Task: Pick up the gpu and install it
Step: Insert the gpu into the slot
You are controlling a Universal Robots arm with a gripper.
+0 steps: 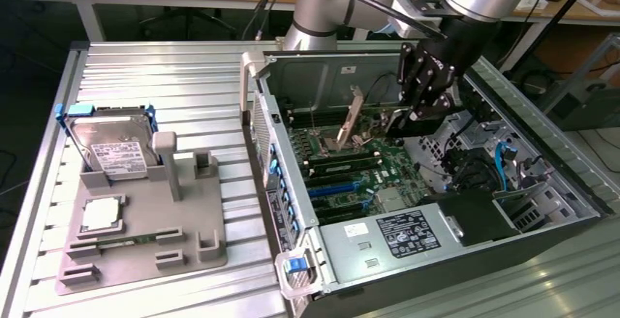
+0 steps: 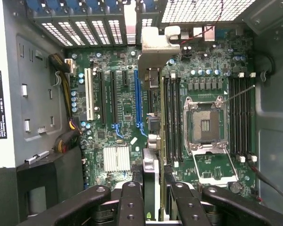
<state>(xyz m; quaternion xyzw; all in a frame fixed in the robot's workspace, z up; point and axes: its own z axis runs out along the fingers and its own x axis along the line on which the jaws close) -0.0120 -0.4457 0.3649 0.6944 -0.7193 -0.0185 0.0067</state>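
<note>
My gripper (image 1: 399, 123) reaches down into the open computer case (image 1: 290, 209) and is shut on the gpu (image 1: 351, 118), a thin card with a silver bracket at its far end. The card hangs tilted above the green motherboard (image 1: 359, 180). In the wrist view the gpu (image 2: 151, 169) appears edge-on between my two black fingers (image 2: 131, 202), its bracket (image 2: 155, 47) pointing toward the case's rear vents. It lies along the gap between the blue expansion slot (image 2: 137, 99) and the memory slots (image 2: 172, 117). I cannot tell whether its edge touches a slot.
The CPU socket (image 2: 205, 125) stands open beside the memory slots. Case walls, a power supply (image 1: 407, 234) and cables (image 1: 504, 162) crowd the arm. On the table at the exterior view's left, a grey fixture (image 1: 145, 260) holds a hard drive (image 1: 116, 151) and a small square chip (image 1: 102, 215).
</note>
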